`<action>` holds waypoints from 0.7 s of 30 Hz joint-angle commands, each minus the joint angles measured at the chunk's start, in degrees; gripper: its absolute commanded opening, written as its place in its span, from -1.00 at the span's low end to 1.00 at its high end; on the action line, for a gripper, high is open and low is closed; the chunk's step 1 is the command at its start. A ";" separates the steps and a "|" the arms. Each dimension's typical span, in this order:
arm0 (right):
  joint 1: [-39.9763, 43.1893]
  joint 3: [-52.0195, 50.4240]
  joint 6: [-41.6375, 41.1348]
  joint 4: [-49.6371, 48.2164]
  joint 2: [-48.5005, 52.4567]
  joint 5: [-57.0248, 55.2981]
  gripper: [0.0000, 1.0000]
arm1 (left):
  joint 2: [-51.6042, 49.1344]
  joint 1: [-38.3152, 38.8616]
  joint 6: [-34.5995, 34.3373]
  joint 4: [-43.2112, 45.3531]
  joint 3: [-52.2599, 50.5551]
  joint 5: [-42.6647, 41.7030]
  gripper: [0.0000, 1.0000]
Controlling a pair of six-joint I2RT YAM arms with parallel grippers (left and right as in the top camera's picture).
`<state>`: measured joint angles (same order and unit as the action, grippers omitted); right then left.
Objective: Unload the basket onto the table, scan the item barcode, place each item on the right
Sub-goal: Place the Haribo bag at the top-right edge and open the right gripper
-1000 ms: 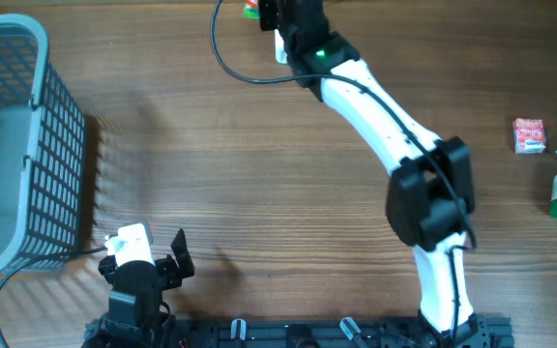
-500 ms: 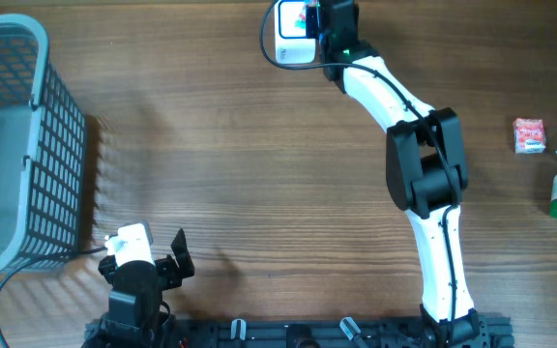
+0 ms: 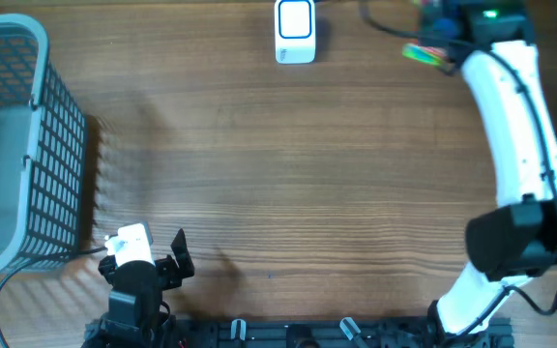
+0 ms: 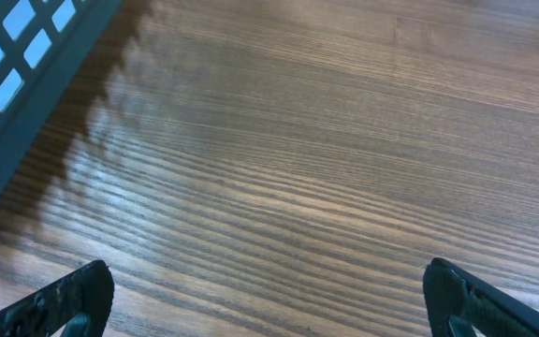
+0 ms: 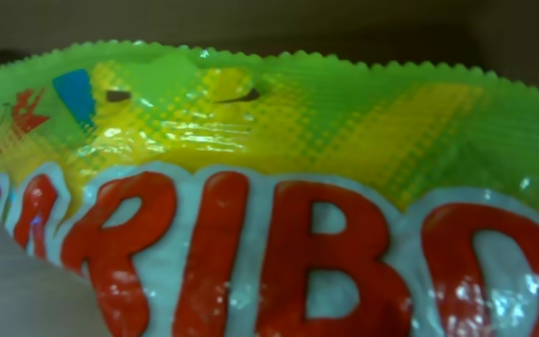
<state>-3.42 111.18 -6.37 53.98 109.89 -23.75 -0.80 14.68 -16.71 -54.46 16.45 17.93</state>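
Left gripper [image 3: 175,259] rests wide and empty at the table's [image 3: 259,174] near edge. The scanner [image 3: 295,31] stands at the far edge; right of it the sweet bag [image 3: 425,53], pinched in the right gripper [image 3: 445,24], is moving quickly rightward, high above the table. Only the right wrist view shows its printed face, no barcode

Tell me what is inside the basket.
Inside the basket only its bare grey floor shows; no item is visible. Its left part runs past the edge of the overhead view, so that part cannot be checked.
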 commanded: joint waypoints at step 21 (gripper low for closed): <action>23.85 -17.05 -13.18 -23.47 -12.90 23.41 0.99 | 0.42 0.37 -0.26 -0.07 0.15 -0.11 1.00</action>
<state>20.58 91.05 -18.61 28.32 109.54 -8.86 -0.78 14.68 -16.71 -54.46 16.45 17.91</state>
